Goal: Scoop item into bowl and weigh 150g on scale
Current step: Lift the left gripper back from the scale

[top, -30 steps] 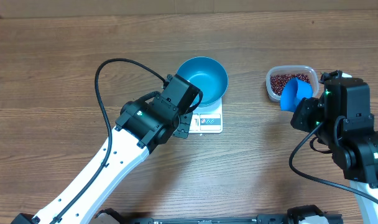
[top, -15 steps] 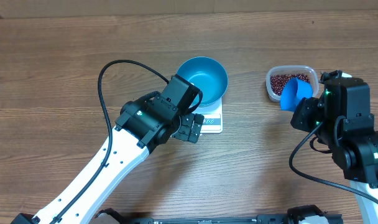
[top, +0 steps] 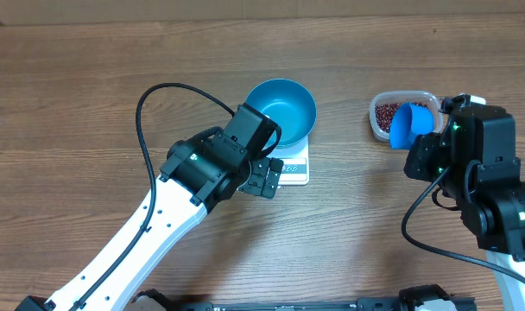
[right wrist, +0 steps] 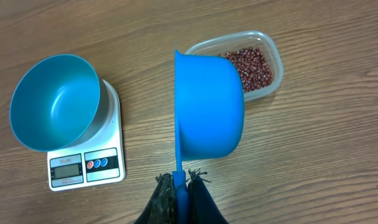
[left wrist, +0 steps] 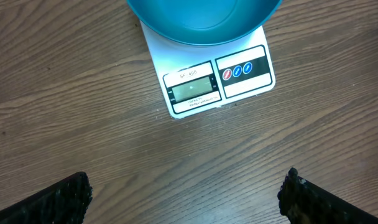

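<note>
The blue bowl (top: 281,110) stands on the white scale (top: 294,169), and its inside shows only blue in the right wrist view (right wrist: 52,99). Just in front of the scale's display strip (left wrist: 192,92), my left gripper (left wrist: 186,194) hangs open over bare wood, its fingertips (left wrist: 71,193) wide apart. My right gripper (right wrist: 178,183) is shut on the handle of a small blue scoop (right wrist: 207,106). The scoop is turned on its side, held well above the front edge of the clear tub of red-brown beans (right wrist: 254,65). What the scoop holds is hidden.
The tub of beans (top: 388,112) sits at the table's right, a hand's width from the scale. The left arm's black cable (top: 146,130) loops above the table to the left of the bowl. Bare wood lies all round.
My left gripper's jaws have spread from narrow to wide open in front of the scale. The right arm and the scoop have barely shifted.
</note>
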### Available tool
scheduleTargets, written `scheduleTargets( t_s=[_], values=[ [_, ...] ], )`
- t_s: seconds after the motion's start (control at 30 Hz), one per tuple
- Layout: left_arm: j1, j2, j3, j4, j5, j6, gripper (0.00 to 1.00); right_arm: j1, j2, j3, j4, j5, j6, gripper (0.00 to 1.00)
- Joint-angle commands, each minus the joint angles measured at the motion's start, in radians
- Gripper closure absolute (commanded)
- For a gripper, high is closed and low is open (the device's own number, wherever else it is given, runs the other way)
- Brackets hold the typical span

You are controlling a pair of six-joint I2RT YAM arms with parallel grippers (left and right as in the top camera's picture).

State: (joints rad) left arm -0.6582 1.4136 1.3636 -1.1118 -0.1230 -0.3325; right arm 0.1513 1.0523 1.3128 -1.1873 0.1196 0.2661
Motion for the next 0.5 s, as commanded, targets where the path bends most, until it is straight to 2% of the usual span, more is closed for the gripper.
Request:
scheduleTargets(
  t_s=[0.0,0.47],
  values=[
    [0.010,-0.022,-0.003,-0.003,0.013,0.022,0.00,-0.002,-0.005,0.022,0.018,0.008,-0.013,0.96],
    [0.010,-0.022,-0.003,-0.003,0.013,0.022,0.00,-0.002,-0.003,0.022,0.064,0.008,-0.037,0.96]
  ],
)
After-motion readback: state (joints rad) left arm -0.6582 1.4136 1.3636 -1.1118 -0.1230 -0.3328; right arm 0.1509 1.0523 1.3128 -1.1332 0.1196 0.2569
